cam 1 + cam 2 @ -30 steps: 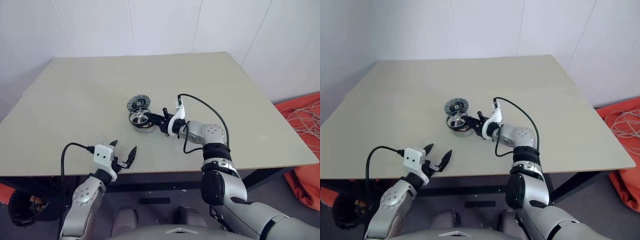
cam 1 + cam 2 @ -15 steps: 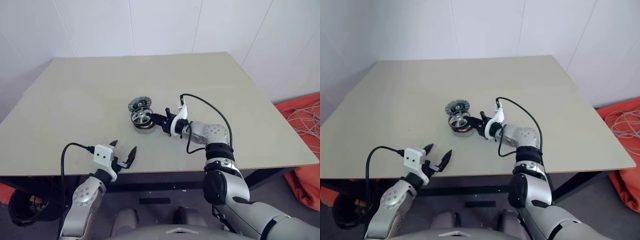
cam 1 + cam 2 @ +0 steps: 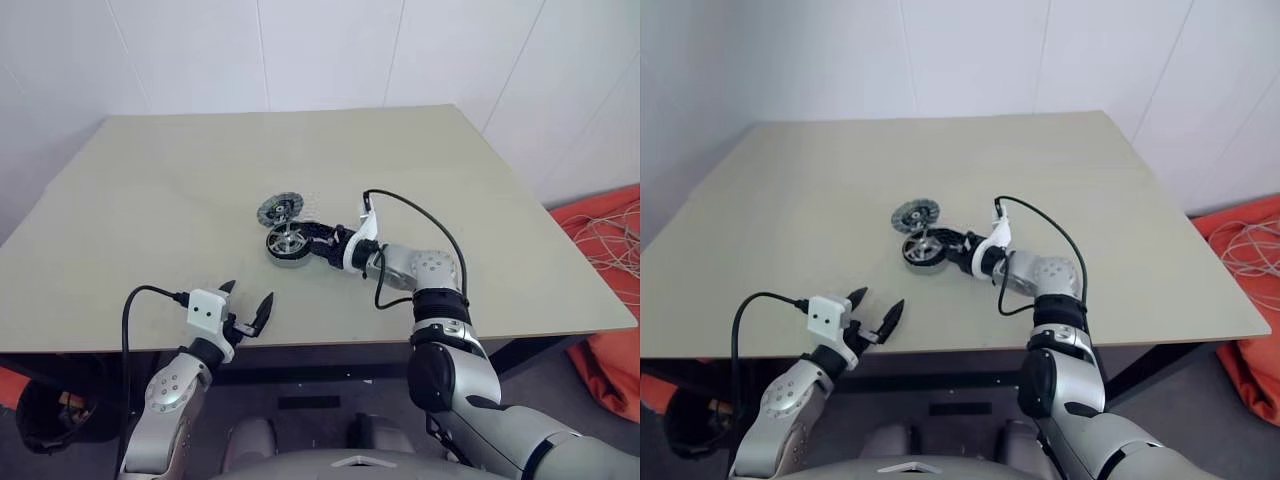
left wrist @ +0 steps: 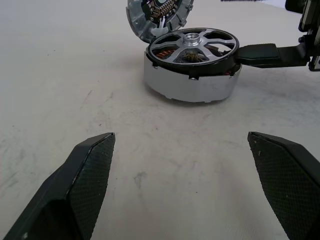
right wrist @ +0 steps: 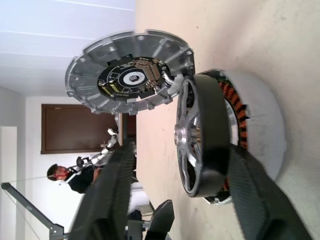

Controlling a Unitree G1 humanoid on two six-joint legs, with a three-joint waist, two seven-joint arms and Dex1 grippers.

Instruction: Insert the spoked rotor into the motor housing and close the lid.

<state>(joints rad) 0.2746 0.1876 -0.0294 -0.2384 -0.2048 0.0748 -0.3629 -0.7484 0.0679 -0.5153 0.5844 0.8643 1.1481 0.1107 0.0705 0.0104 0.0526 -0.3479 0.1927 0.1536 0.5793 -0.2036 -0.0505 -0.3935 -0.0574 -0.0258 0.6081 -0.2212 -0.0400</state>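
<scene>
The spoked rotor [image 4: 192, 44], black-rimmed with silver spokes, lies flat on the motor housing [image 4: 189, 85], and copper windings show in the gap under its rim. They sit mid-table [image 3: 286, 245]. The grey toothed lid [image 3: 279, 209] leans just behind them. My right gripper [image 3: 316, 240] is open, its fingers [image 5: 112, 200] standing either side of the rotor's rim, and one fingertip [image 4: 262, 52] lies against that rim. My left gripper [image 3: 247, 312] hovers open and empty at the table's near edge, pointing toward the housing.
The beige table [image 3: 150, 200] is bare around the parts. Its near edge runs just under my left gripper. On the floor to the right lie an orange cloth and pale cables [image 3: 608, 235]. A person [image 5: 62, 176] is far off in the right wrist view.
The right gripper held the rotor tilted over the housing. Now the rotor lies flat on it and the gripper has opened. The left arm has not moved.
</scene>
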